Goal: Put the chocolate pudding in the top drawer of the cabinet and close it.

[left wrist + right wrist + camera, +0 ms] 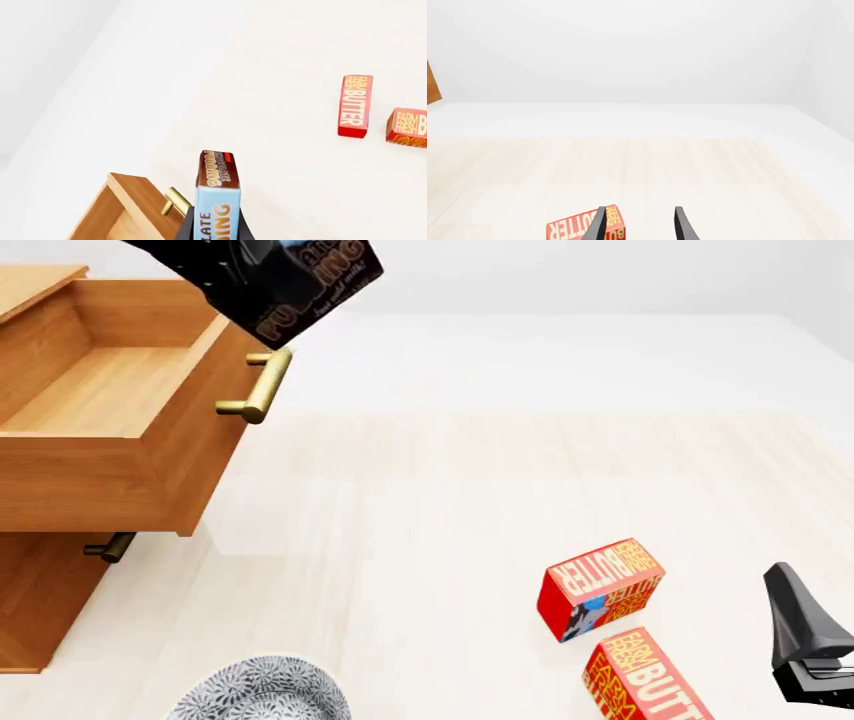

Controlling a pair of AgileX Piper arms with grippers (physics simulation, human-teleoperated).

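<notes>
Overhead, left pincer (217,227) clamping chocolate pudding (217,192), right pincer (640,225) parted, empty

Left gripper (247,280): dark charcoal, glossy faceted housing, at 11 o'clock in front view. Its fingers (189,227) black, thin, flat-sided. Right gripper (640,225): two slim dark grey fingers (683,226), tapered, blade-like, paler edge highlights. In front view at 4 o'clock, black wedge-shaped finger, lighter grey ribbed base.

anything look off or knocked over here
Nothing stands out. The top drawer is pulled open on purpose, and the left gripper holds the chocolate pudding above its front edge. Two butter boxes sit on the table, undamaged.
</notes>
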